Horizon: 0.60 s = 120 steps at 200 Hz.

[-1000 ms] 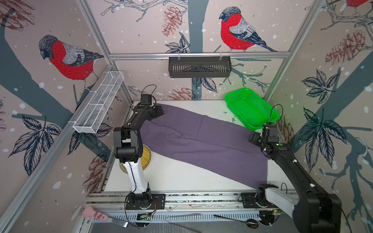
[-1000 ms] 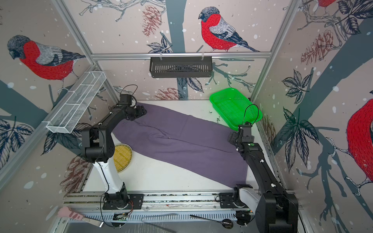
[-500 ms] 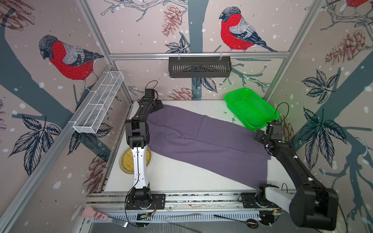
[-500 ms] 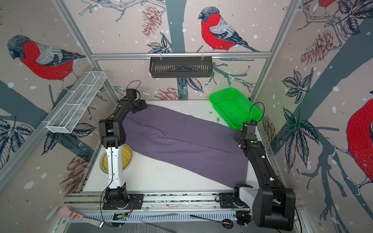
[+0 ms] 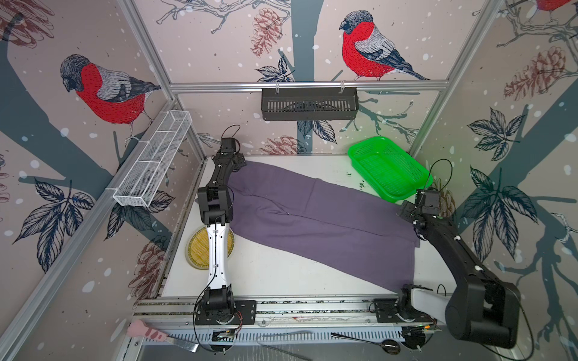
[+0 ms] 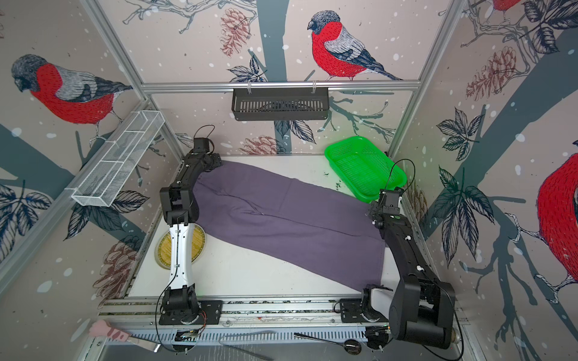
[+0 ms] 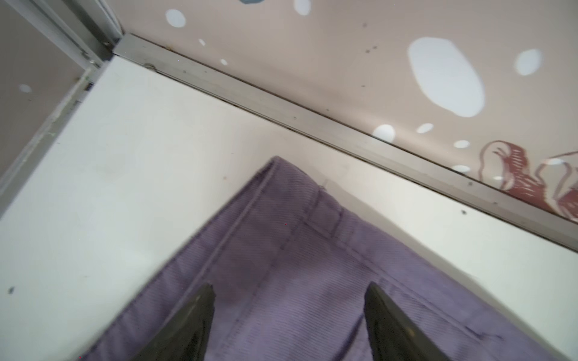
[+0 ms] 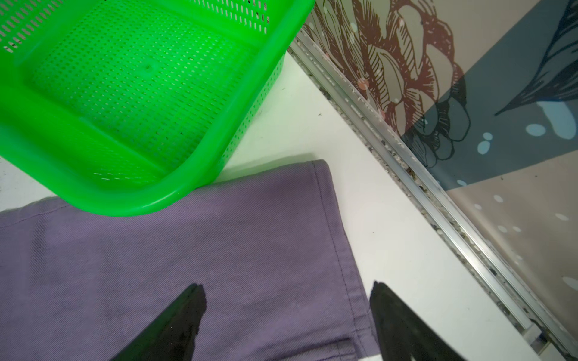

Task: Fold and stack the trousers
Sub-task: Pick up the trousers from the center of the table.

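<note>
Both apart | left jaws over trousers (image 5: pixel 319 218) waist corner | right jaws over hem

Bright, even light, soft shadows; left wrist view slightly blurred

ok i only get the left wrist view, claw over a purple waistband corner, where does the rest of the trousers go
Observer: the trousers lie flat, diagonal across the table, hem end by the right claw.
Operator: is that claw gripping
Observer: no, open, jaws apart above the hem corner.
Operator: anything beside it
Observer: a green basket; its near corner overlaps the cloth edge in view, contact unclear.
</note>
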Tool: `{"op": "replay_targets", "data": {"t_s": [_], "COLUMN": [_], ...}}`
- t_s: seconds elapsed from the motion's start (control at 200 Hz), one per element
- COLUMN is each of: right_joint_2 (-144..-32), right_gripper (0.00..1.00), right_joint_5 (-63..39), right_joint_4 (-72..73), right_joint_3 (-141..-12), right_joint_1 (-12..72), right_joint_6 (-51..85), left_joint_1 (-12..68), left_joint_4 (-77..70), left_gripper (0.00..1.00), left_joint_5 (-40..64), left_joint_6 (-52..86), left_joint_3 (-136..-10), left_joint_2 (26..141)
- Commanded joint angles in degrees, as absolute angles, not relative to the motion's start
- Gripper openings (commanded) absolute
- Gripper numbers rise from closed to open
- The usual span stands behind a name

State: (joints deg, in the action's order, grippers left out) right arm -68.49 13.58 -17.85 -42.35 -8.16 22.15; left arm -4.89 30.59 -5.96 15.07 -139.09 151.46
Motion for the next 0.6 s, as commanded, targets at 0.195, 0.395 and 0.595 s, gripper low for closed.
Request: {"op": "replay_targets", "data": {"t_s": [0.195, 0.395, 0.595], "right_joint_2": [-70.6, -71.5, -71.5], "right_gripper": [0.86, 0.86, 0.86], "right_joint_5": [15.4, 15.9, 16.5], "right_joint_4": [-15.6, -15.0, -14.9], "right_joint_3": [-42.3, -42.4, -42.3], "right_joint_1": [-8.3, -8.5, -8.8], "right_joint_6": [21.4, 21.4, 21.1], "left_joint_1": [-6.9, -7.8, -8.0], "left_joint_4": [29.3, 30.4, 30.3], "left_gripper": [0.74, 0.73, 0.72], "left_joint_5": [-3.2, -0.1, 0.0], "left_joint_6": [9.4, 7.9, 5.9], "left_joint_3": [-142.8, -142.9, -143.3], "left_joint_2": [154.3, 155.8, 156.5]}}
